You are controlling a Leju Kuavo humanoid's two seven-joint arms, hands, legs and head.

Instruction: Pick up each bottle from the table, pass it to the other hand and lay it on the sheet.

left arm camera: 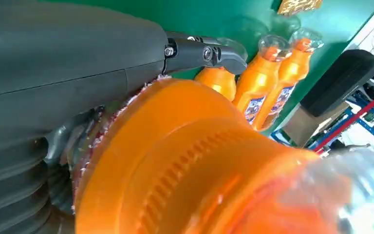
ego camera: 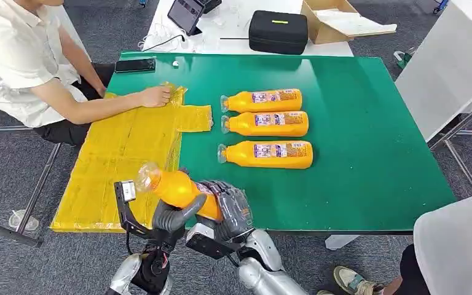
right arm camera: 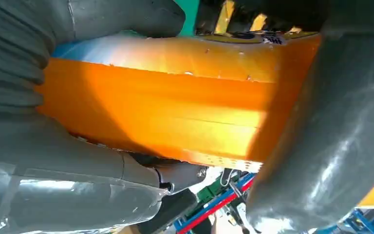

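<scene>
An orange bottle (ego camera: pixel 175 187) with a clear cap hangs over the table's near edge, cap toward the yellow sheet (ego camera: pixel 123 160). Both hands hold it: my left hand (ego camera: pixel 172 216) wraps its middle, and my right hand (ego camera: pixel 233 212) grips its base end. Up close, the bottle (left arm camera: pixel 185 161) lies against my left hand (left arm camera: pixel 53 73), and the bottle (right arm camera: pixel 165 107) sits clamped in my right hand (right arm camera: pixel 78 161). Three more orange bottles (ego camera: pixel 263 100) (ego camera: pixel 267 123) (ego camera: pixel 267 153) lie side by side on the green table (ego camera: pixel 356 135), caps pointing left; they also show in the left wrist view (left arm camera: pixel 258 92).
A seated person at the left rests a hand (ego camera: pixel 157 96) on the sheet's far edge. A phone (ego camera: pixel 134 64) lies at the table's far left corner. Behind it stand a tablet (ego camera: pixel 186 13), a black case (ego camera: pixel 278 32) and a cardboard box (ego camera: pixel 338 18). A shoe (ego camera: pixel 350 279) shows at the lower right.
</scene>
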